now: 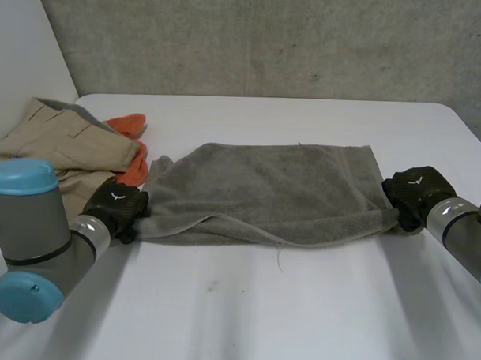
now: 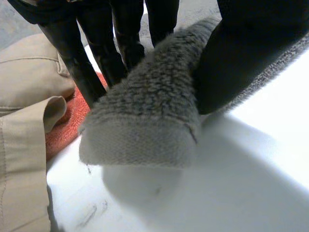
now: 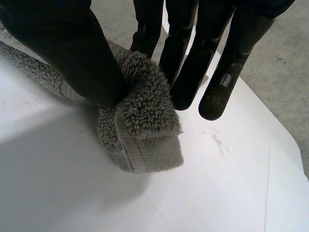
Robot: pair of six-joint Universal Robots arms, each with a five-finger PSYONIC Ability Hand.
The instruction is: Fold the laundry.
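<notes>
Nearest the head camera, the left arm (image 1: 33, 236) is seen at the near left of the white table (image 1: 244, 314), its grey joint capped in light blue. At its end the left hand (image 1: 117, 207) is set at the near left corner of a grey towel (image 1: 272, 193). The towel is laid out as a wide band across the middle of the table, and part of its near edge is doubled over. In the left wrist view that corner is seen clamped between the thumb on one side and the straight fingers (image 2: 96, 63) on the other, and the hemmed tip is left sticking out past the fingertips.

The right hand (image 1: 414, 194) is placed at the opposite end of the towel, at its near right corner. In the right wrist view the thumb is pressed onto the looped pile and the corner is pinched against the fingers (image 3: 227, 58) behind it. These are held straight and slightly apart, and the hemmed tip is seen hanging free below them.

Beige trousers (image 1: 60, 142) are heaped at the far left of the table, just beside the left hand. An orange cloth (image 1: 132, 127) is tucked between the trousers and the towel's left end. A grey concrete wall (image 1: 269, 39) is seen beyond the table's far edge
</notes>
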